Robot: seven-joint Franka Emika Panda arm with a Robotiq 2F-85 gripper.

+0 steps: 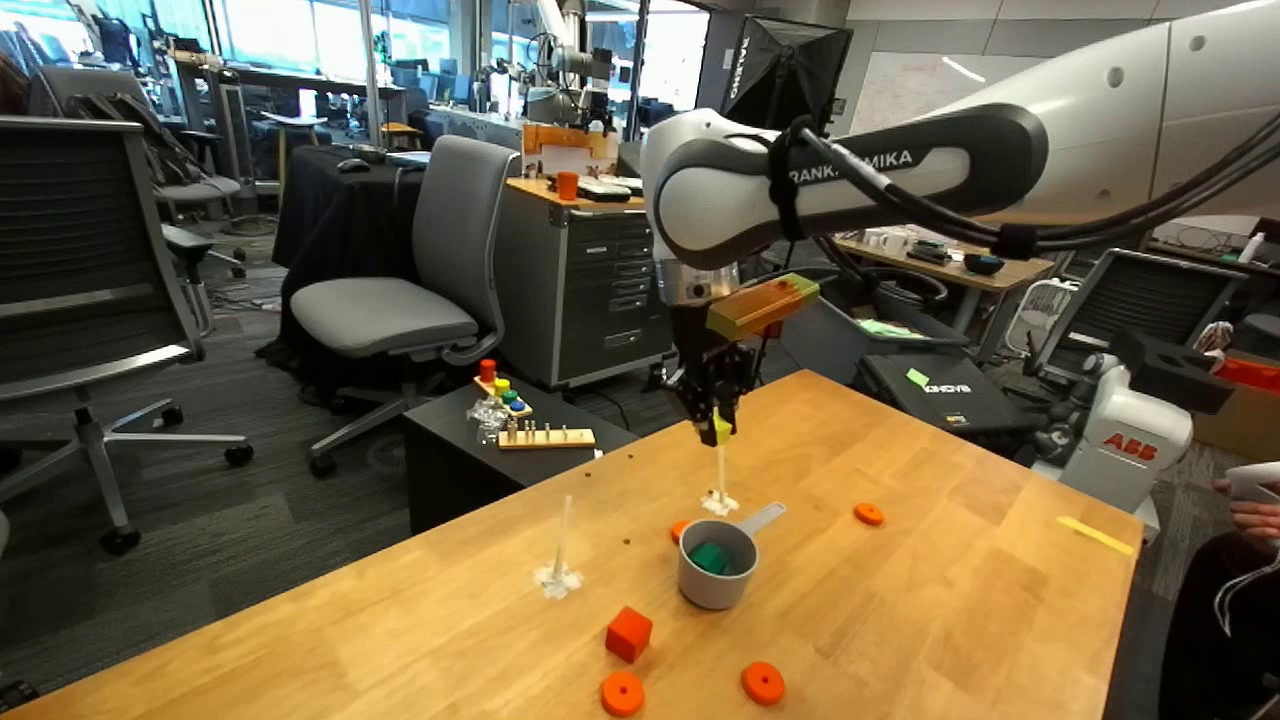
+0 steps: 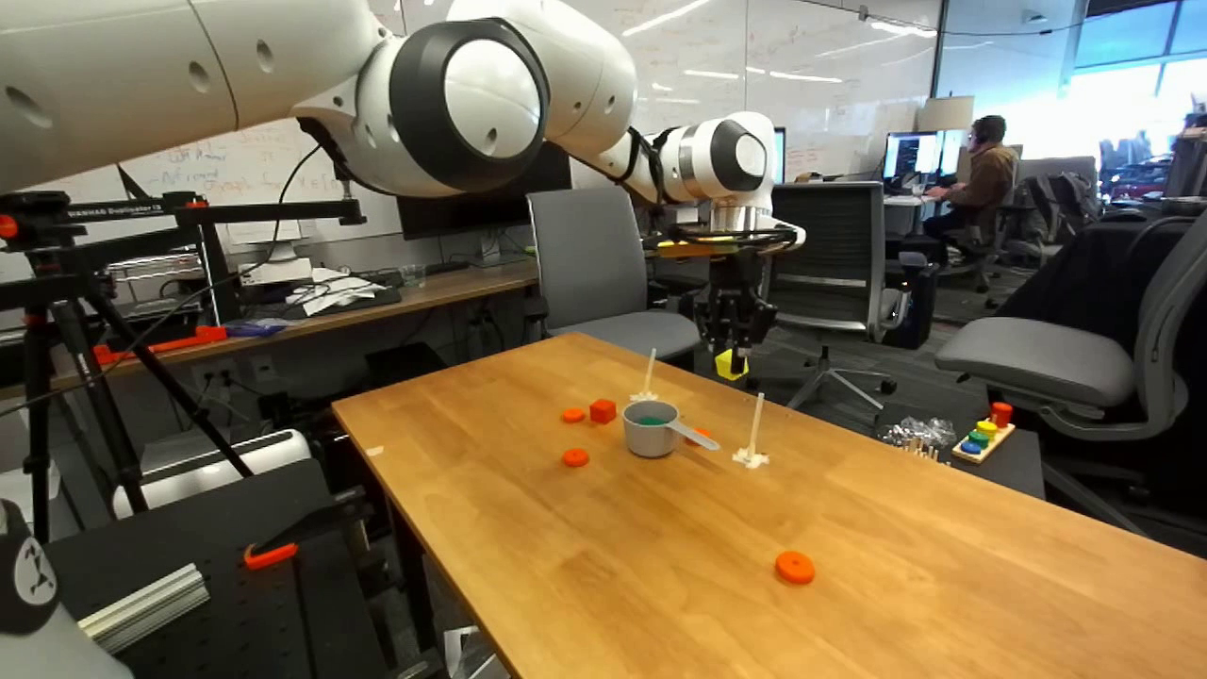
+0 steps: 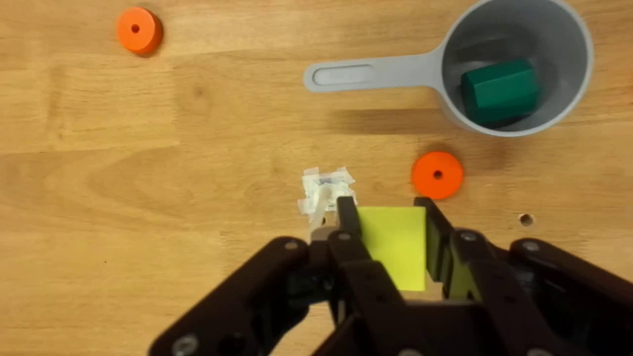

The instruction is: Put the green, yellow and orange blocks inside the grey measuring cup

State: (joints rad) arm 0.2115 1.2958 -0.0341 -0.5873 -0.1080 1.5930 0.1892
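Black jointed gripper, closest to the wrist camera: round screw heads along the links, 2 narrow fingers pressed against opposite sides of the yellow block, grasping it. Block matte, flat-faced, square-cornered; held clear of the wooden table in both exterior views.

Grey measuring cup on the table: smooth, curved wall, thin rim, flat handle with a recessed oblong panel. Green block inside it, dark, faceted like a short prism. Orange-red block a plain crisp-edged cube, on the table outside the cup and near it.

Orange discs, 4 in all, thick, small hole at each centre. 1st disc just beside the orange-red block; 2nd disc near it; 3rd disc just beside the cup; 4th disc well apart.

Pale, thin pegs, 2, upright: left peg and right peg in an exterior view, ragged white tape at each foot. Right peg close by a gripper finger; cannot tell whether touching.

Off the table, on a black box: wooden peg strip, crumpled clear plastic.
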